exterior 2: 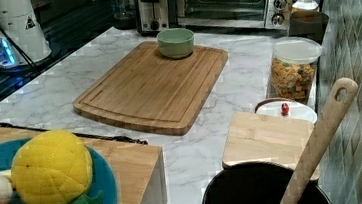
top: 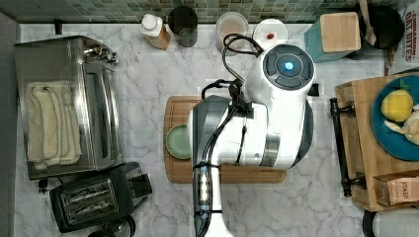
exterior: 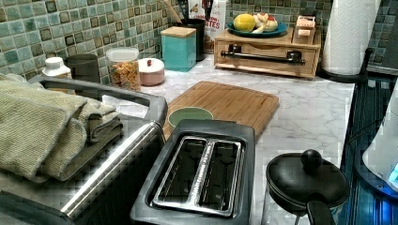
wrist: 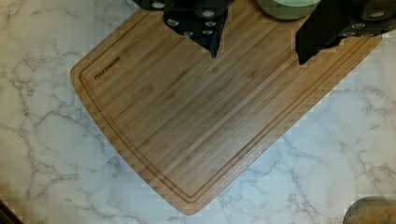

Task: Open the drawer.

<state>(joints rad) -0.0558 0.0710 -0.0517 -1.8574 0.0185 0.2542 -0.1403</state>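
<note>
The drawer (exterior: 263, 63) is a light-wood front set flush in a wooden box, with a long black bar handle (exterior: 260, 56) on two posts. It sits at the top view's right, handle (top: 340, 143) facing the arm, and at the right view's lower left, handle (exterior 2: 71, 134). My gripper (wrist: 258, 53) hangs open above the rounded cutting board (wrist: 210, 116), nothing between its black fingertips (wrist: 212, 46). The white arm (top: 267, 113) stands over the board, well to the left of the handle in the top view.
A green bowl (top: 179, 141) rests on the board. A blue plate of plush fruit (top: 395, 118) and a tea box top the drawer's box. Toaster oven (top: 69, 106) and toaster (top: 94, 197) stand at the top view's left. Jars line the tiled wall; a paper towel roll (exterior: 349, 35) flanks the box.
</note>
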